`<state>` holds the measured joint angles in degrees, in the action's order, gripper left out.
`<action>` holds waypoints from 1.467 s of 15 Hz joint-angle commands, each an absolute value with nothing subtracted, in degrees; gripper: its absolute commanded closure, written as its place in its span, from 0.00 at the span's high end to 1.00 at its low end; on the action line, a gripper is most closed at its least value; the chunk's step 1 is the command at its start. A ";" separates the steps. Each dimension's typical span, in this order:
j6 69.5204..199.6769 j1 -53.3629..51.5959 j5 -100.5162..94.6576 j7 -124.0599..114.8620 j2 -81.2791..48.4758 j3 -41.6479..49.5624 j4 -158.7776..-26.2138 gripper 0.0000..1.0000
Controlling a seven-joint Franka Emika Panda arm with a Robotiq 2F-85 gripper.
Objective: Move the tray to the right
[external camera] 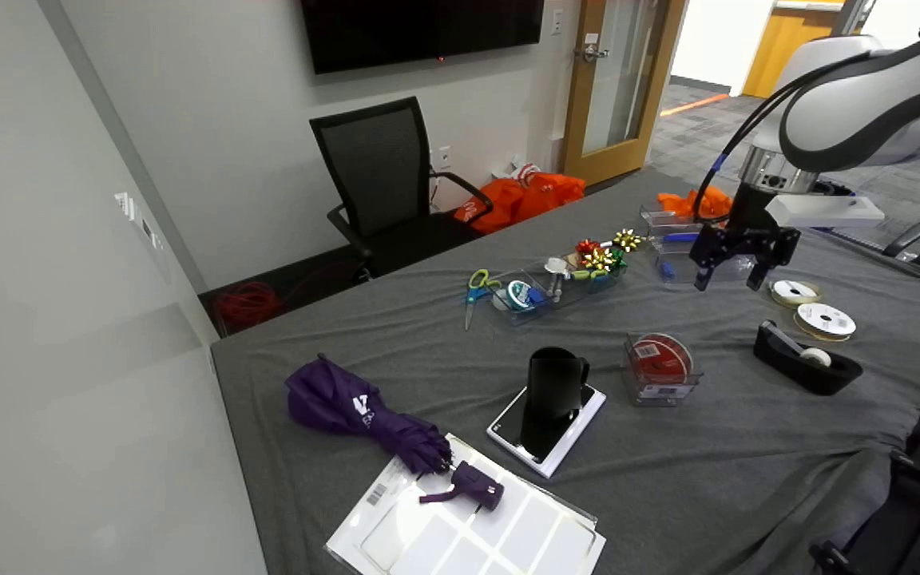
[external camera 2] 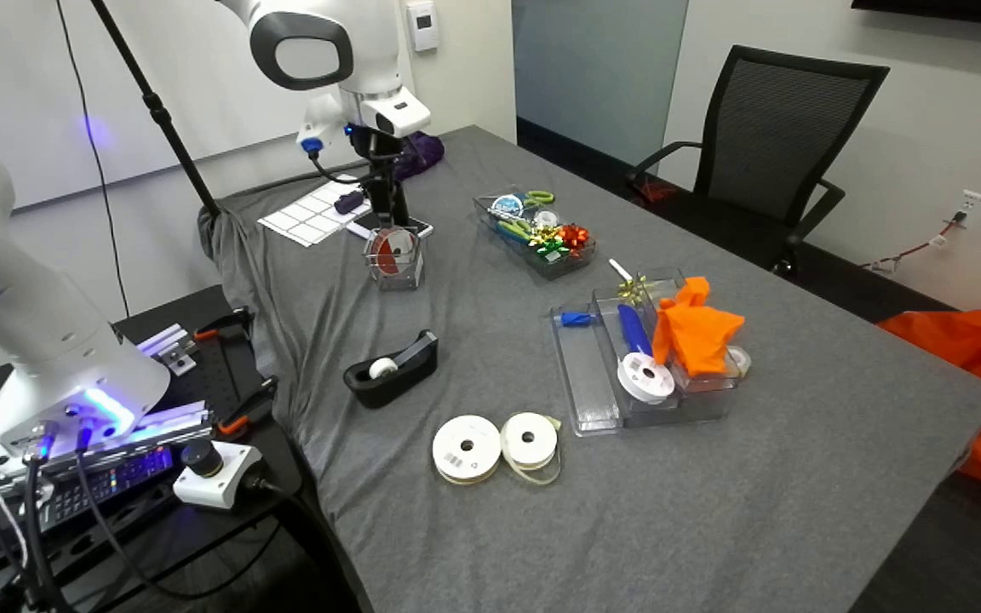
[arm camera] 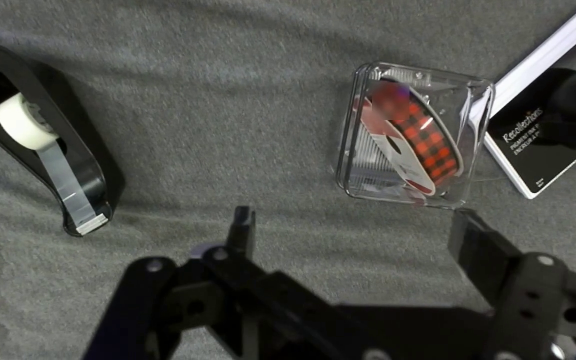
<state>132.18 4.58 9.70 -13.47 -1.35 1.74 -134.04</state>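
Note:
The tray is a small clear plastic container (external camera: 656,402) with a red ribbon spool (external camera: 662,359) standing in it. It also shows in an exterior view (external camera 2: 406,279), upright on the grey cloth. In the wrist view the tray (arm camera: 368,162) lies right of centre, just beyond my fingertips, and the spool (arm camera: 425,142) inside has red and black checks. My gripper (arm camera: 353,217) is open with nothing between its fingers. In an exterior view the gripper (external camera: 730,281) hangs above the table, apart from the tray. In an exterior view the gripper (external camera 2: 390,204) appears just behind the tray.
A black mug (external camera: 553,379) stands on a white-framed black pad (external camera: 560,455) beside the tray. A black tape dispenser (external camera: 807,363) lies on the tray's other side, near white spools (external camera: 825,319). Clear organizers (external camera 2: 597,409) and a purple umbrella (external camera: 332,403) are also on the table.

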 commanded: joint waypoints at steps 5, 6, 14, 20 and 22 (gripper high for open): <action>135.58 4.60 11.00 -12.23 -6.82 3.33 -133.46 1.00; 135.96 4.65 11.43 -11.87 -7.95 3.41 -133.15 1.00; 138.47 6.38 20.60 -4.50 -17.45 2.11 -129.49 1.00; 134.10 6.76 20.34 -1.41 -21.45 2.30 -126.69 1.00; 131.84 7.00 20.41 -0.36 -22.31 2.15 -125.95 1.00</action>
